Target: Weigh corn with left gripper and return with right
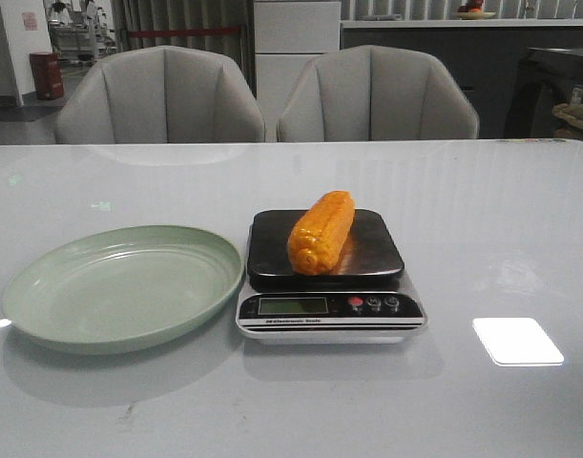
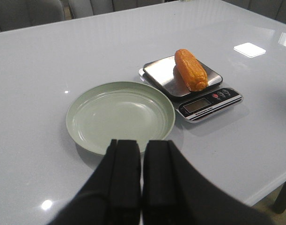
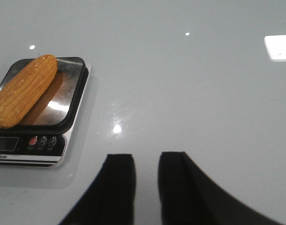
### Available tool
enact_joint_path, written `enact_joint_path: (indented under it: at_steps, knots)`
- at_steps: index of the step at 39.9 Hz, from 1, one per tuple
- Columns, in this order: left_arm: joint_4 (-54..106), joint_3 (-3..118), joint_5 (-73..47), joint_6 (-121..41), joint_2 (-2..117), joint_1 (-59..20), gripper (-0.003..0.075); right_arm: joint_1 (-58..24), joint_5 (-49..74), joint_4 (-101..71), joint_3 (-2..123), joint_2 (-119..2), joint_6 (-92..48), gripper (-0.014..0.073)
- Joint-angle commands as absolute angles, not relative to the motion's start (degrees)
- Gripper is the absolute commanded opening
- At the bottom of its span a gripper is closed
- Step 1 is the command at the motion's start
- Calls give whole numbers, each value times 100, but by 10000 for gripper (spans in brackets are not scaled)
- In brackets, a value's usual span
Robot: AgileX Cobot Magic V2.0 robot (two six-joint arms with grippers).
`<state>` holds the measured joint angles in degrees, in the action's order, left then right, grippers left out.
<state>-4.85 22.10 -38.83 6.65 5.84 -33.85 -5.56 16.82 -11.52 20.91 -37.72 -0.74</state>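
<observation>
Front view: a corn cob (image 1: pixel 322 232) lies on the black platform of a kitchen scale (image 1: pixel 329 315) at the centre of a pale grey table (image 1: pixel 482 219). The cob runs from about 1 o'clock to 7 o'clock, blunt end toward the display. A pale green plate (image 1: pixel 124 286) sits at 9 o'clock of the scale, its rim just beside it. Two grey chairs (image 1: pixel 162 95) stand behind the table at 12 o'clock. No arm shows here.

Left wrist view: the left gripper (image 2: pixel 142 180) hangs over the plate's near rim, its fingers pressed together and holding nothing. The corn lies on the scale beyond the plate.

Right wrist view: the right gripper (image 3: pixel 146 187) hovers over bare table, fingers slightly spread and empty. The scale and corn sit apart from it, nothing between.
</observation>
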Motion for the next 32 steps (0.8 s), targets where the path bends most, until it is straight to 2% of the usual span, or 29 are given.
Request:
enact_joint_path:
  at_steps: [1, 3, 5, 17, 32]
  knots:
    - [-512, 2350, -3440, 675, 658, -3371, 122, -774, 1362, -1145, 2424, -3960, -114, 461]
    - [-512, 2350, -3440, 675, 658, -3371, 122, -943, 1453, -1136, 2533, -4099, -114, 562]
    - [-512, 2350, -3440, 675, 658, -3371, 122, -1130, 1583, -1132, 2677, -4249, -131, 621]
    - [-512, 2350, -3430, 675, 658, -3371, 122, -2322, 2117, -1199, 4043, -5616, -205, 608]
    - [-512, 2350, -3430, 675, 658, -3371, 122, -2616, 3424, -1350, 6630, -8075, 716, 607]
